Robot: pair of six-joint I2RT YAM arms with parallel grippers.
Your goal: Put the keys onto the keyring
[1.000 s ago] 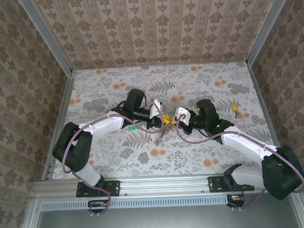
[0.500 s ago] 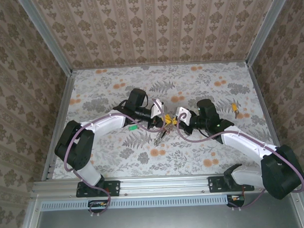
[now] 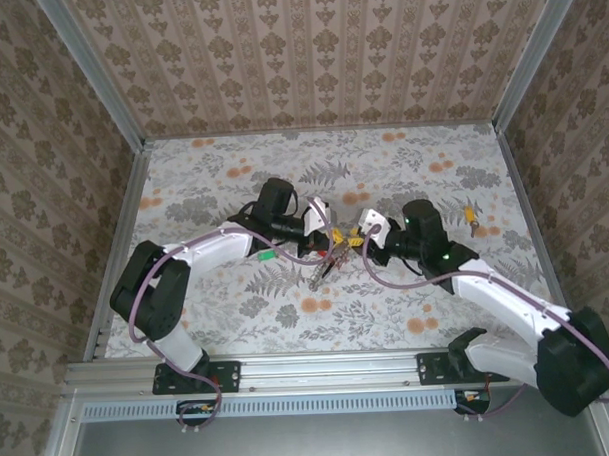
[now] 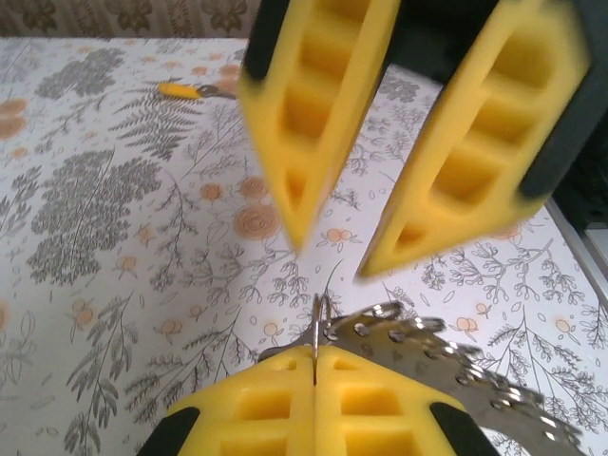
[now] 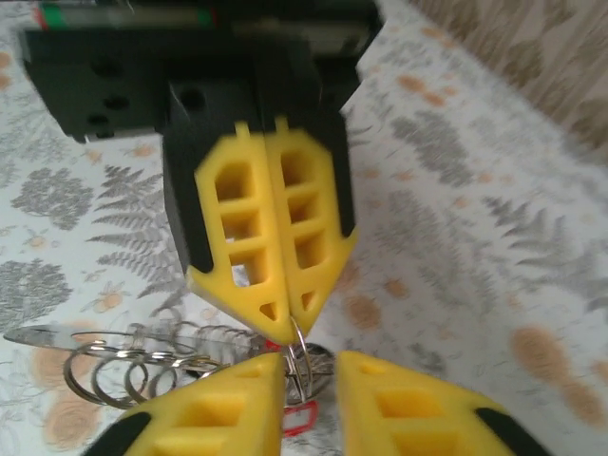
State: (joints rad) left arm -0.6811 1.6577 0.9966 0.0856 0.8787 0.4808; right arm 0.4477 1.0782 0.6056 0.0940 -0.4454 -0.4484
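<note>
- The left arm [image 3: 210, 249] has its elbow raised over the left side of the table [image 3: 402, 165]. Its forearm reaches right toward mid-table.
- The right arm [image 3: 497, 291] has its elbow far out at the near right. Its forearm runs up and left toward the centre.
- The left gripper [image 4: 313, 353] and right gripper [image 5: 311, 369] face each other tip to tip, just beside one another above mid-table.
- Left jaws: pressed fully together, pinching the thin wire of the keyring [image 5: 297, 344] at their very tips.
- Right jaws: a narrow gap, with the pads apart. The ring wire stands in that gap; whether a pad touches it cannot be told.
- Keys [image 3: 326, 262]: in the overhead view, a small dark bunch sits directly below the two grippers.
- The right wrist view shows several overlapping steel rings [image 5: 114, 372] left of the pinch. It also shows a red key head [image 5: 294, 419] beneath the gap.
- The left wrist view shows a metal strip [image 4: 446, 353] with small rings along it, running right from the pinched ring.
- A green key [image 3: 266, 255] lies on the table beside the left forearm.
- A yellow key [image 3: 471, 220] lies well apart, near the right wall.
- A red and green strip [image 5: 114, 14] on the left gripper's housing is too blurred to read.
</note>
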